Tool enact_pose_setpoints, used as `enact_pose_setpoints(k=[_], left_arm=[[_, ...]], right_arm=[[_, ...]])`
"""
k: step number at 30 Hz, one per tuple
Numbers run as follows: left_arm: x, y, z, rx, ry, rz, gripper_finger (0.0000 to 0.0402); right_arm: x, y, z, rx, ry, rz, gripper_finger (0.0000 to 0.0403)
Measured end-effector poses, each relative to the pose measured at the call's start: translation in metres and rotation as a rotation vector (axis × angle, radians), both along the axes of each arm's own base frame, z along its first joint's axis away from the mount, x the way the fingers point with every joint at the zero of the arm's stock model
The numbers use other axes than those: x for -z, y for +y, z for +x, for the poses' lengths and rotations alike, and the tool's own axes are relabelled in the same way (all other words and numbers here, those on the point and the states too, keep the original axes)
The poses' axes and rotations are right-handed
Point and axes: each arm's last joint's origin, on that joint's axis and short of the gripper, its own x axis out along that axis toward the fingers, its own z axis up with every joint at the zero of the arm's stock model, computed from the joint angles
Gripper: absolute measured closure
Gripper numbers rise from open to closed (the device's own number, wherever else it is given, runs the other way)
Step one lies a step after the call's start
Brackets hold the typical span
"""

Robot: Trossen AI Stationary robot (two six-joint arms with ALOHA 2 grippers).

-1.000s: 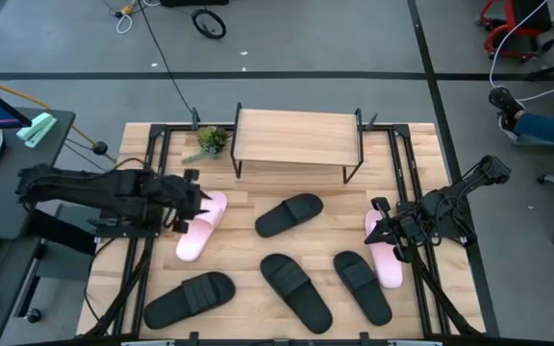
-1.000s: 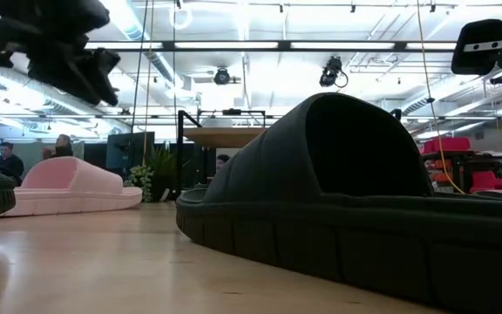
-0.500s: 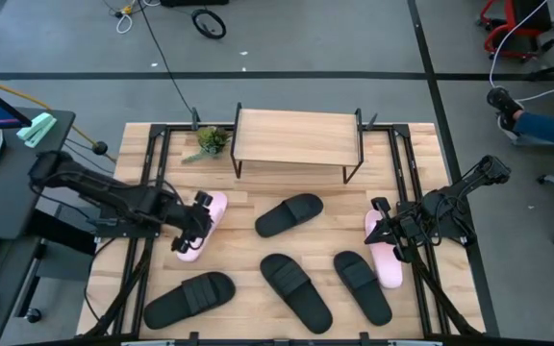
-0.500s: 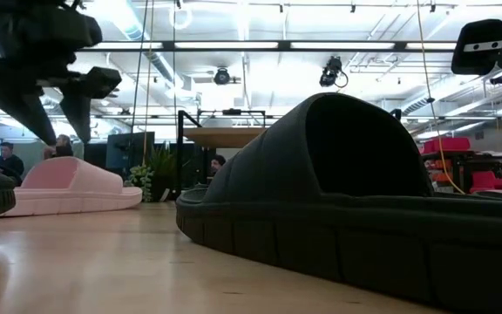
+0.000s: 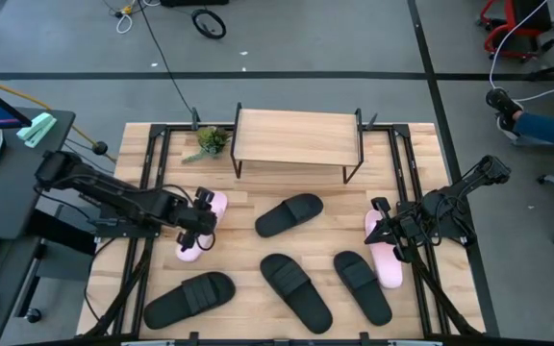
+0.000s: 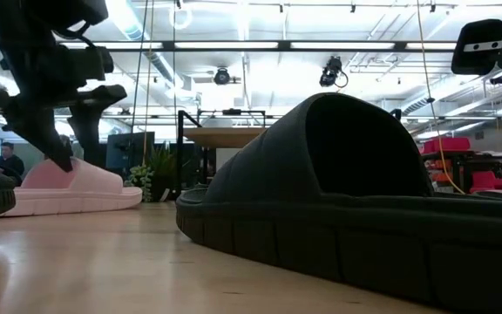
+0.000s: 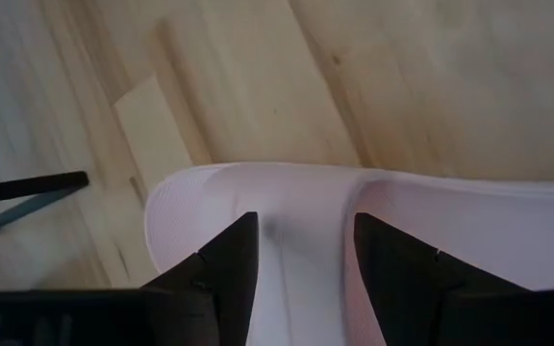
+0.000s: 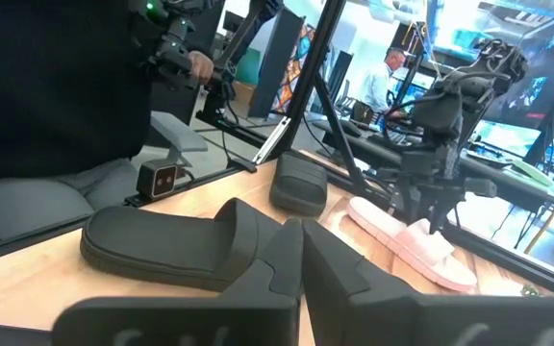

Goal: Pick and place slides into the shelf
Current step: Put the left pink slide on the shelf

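My left gripper (image 5: 200,219) stands open over a pale pink slide (image 5: 188,252) that lies flat on the table's left side. In the left wrist view its two fingers straddle the pink surface (image 7: 296,202). In the low view the gripper (image 6: 72,157) reaches down to the slide's strap (image 6: 55,174). My right gripper (image 8: 301,259) is shut and hangs level at the table's right, beside the second pink slide (image 5: 388,264). Several black slides (image 5: 289,213) lie flat on the table. The shelf (image 5: 298,137) stands at the far edge with nothing on its top. My left gripper comes at the pink slide's strap (image 7: 301,226) slanting down from above, with one open finger (image 7: 224,264) on either side of the pink surface. Whether the fingertips touch the slide cannot be told.
A small potted plant (image 5: 210,141) stands left of the shelf. Black slides lie at the near left (image 5: 188,296), near middle (image 5: 296,291) and near right (image 5: 362,285). One of them (image 6: 321,209) fills the low view. People sit in the room beyond.
My left gripper has come down from above the table onto the left pink slide, shifting a little toward the near edge and rolling at the wrist. The slide has stayed where it was.
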Motion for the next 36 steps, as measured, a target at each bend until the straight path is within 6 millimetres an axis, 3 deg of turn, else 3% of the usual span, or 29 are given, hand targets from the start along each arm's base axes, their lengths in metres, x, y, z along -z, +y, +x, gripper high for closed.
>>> enact_pose_setpoints(k=[9,20,30,36], left_arm=[[0.002,0.005,0.003,-0.106,-0.042,0.144,0.0246],[0.002,0.027,0.006,-0.227,-0.039,0.145,0.0391],[0.002,0.038,0.007,-0.283,-0.033,0.147,0.0395],[0.002,0.038,0.007,-0.283,-0.031,0.147,0.0333]], right_arm=[[0.0,0.0,0.0,0.0,0.001,0.0,0.0389],[0.0,0.0,0.0,0.0,0.0,0.0,0.0389],[0.0,0.0,0.0,0.0,0.0,0.0,0.0389],[0.0,0.0,0.0,0.0,0.0,0.0,0.0389]])
